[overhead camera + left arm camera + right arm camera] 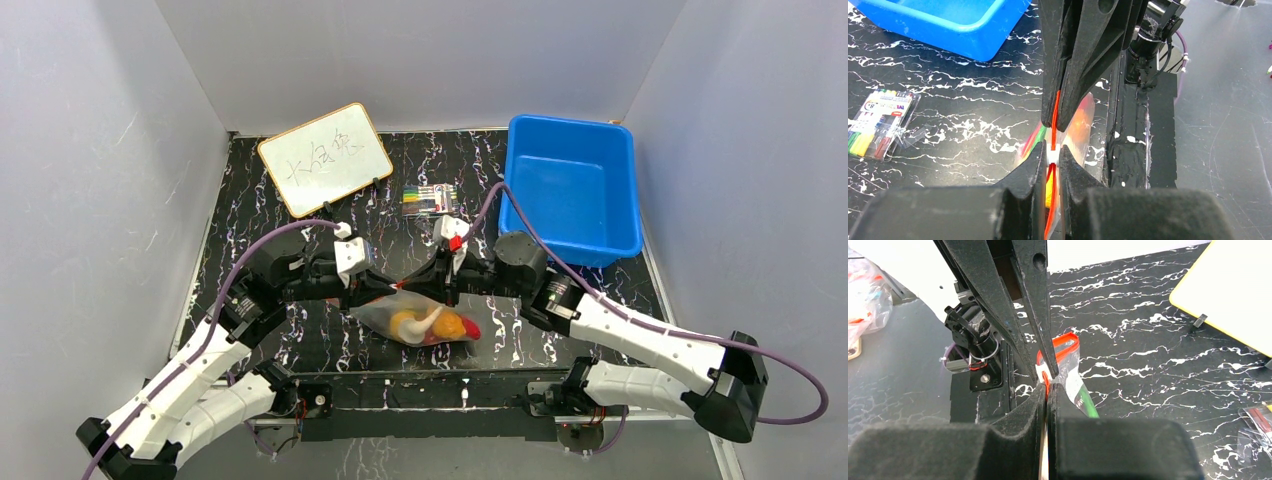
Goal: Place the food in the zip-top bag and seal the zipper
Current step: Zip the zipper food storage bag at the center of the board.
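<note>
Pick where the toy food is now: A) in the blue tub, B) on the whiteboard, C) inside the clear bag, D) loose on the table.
C: the yellow and red food shows through the clear zip-top bag; none lies in the blue tub.

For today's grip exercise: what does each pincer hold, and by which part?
Both the left pincer and right pincer clamp the zip-top bag by its zipper.

Robotics lab test cell, grey panel walls [100,150], black marbled table [440,160], small whiteboard [325,158].
</note>
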{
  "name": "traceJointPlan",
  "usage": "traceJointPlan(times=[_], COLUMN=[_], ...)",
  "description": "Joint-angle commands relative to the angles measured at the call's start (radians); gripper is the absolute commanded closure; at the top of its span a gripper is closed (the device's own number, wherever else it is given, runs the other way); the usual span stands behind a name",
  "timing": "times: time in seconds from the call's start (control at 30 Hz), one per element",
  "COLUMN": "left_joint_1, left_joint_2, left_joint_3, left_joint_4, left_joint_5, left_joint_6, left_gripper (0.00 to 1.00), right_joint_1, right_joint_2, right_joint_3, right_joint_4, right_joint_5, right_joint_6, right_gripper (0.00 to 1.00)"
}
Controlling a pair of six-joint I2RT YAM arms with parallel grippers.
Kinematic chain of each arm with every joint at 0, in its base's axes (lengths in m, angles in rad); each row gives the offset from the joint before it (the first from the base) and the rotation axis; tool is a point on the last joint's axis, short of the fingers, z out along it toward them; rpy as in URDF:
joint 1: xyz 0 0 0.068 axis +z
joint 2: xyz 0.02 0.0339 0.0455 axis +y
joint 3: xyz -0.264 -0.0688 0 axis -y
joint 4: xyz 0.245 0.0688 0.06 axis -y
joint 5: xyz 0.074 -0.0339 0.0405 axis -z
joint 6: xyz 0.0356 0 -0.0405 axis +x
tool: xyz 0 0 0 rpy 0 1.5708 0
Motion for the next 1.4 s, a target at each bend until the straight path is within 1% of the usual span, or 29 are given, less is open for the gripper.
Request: traceJointPlan(times=[0.0, 0.37, 0.57, 0.83, 1.1, 1.23, 1.37], left_joint_1=[0.001, 0.001, 0.001, 0.001, 0.001, 0.001, 0.001], left_joint_2=[-0.028, -0.051, -0.092, -0.116, -0.191, -0.210, -0.235], left_joint_3=[0.011, 0.031, 0.034, 0.046, 0.024, 0.037, 0.045], left_joint_4=[-0.039, -0.142, -0.196, -0.268, -0.317, -0.360, -0.376], left_joint_5=[-0.024, -0.068, -0.089, -0.109, -0.174, -0.200, -0.200], left_joint_6=[0.014, 0.042, 0.055, 0.052, 0.049, 0.052, 0.027], left_gripper=[1.00, 1.00, 1.00, 1.00, 1.00, 1.00, 1.00], right_joint_1=[0.000, 0.000, -0.001, -0.001, -0.001, -0.001, -0.001], right_joint_2=[-0.083, -0.169, -0.253, -0.314, -0.307, -0.307, -0.268], right_joint_3=[-0.015, -0.009, -0.027, -0.015, 0.045, 0.063, 0.108], right_joint_4=[0.139, 0.059, 0.017, -0.042, -0.147, -0.181, -0.222], right_joint_5=[0.085, 0.188, 0.266, 0.371, 0.456, 0.503, 0.481], right_joint_6=[0.007, -0.014, -0.021, 0.010, 0.021, 0.029, 0.031], right_gripper=[1.00, 1.00, 1.00, 1.00, 1.00, 1.00, 1.00])
